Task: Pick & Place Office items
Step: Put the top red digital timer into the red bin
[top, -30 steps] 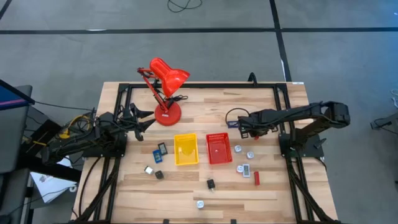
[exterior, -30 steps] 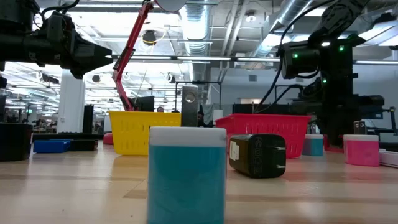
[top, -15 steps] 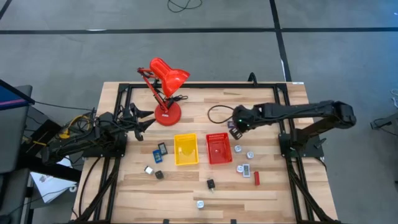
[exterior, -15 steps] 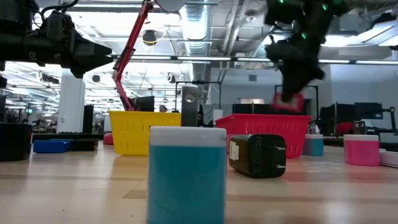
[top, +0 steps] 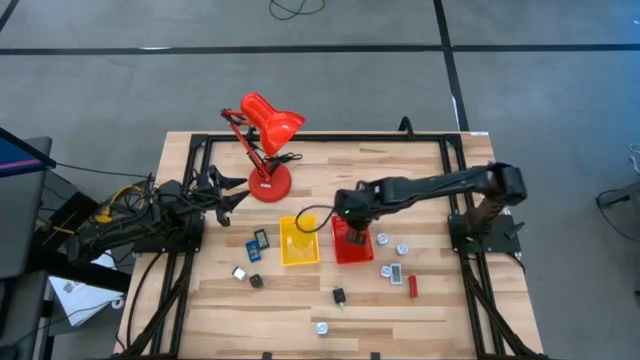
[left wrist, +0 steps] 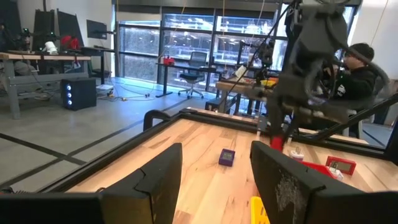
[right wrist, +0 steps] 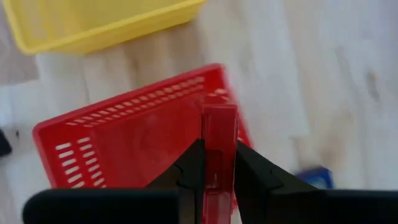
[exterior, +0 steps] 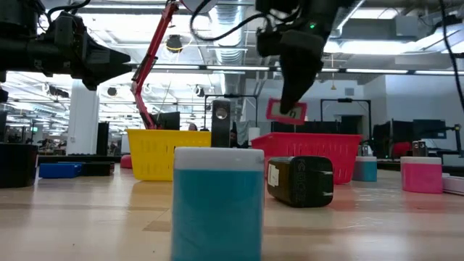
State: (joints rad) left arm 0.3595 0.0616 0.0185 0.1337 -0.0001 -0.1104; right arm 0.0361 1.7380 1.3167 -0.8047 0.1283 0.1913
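Right gripper (right wrist: pixel 217 163) is being kept pinched on a flat red rectangle (right wrist: pixel 218 140), which is being held above the red tray (right wrist: pixel 124 143), beside the yellow tray (right wrist: pixel 93 22).

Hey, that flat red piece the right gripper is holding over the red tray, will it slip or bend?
The red piece probably stays stiff: it shows straight edges in the right gripper. Its smooth, narrow faces might let it slip. Over the red tray, it looks light.

In the right wrist view, we see the red basket (right wrist: pixel 137 149) blurred, its lower edge hidden behind the fingers (right wrist: pixel 255 177). The small pieces (top: pixel 392 270) at lower right of the high view are perhaps too tiny to identify.
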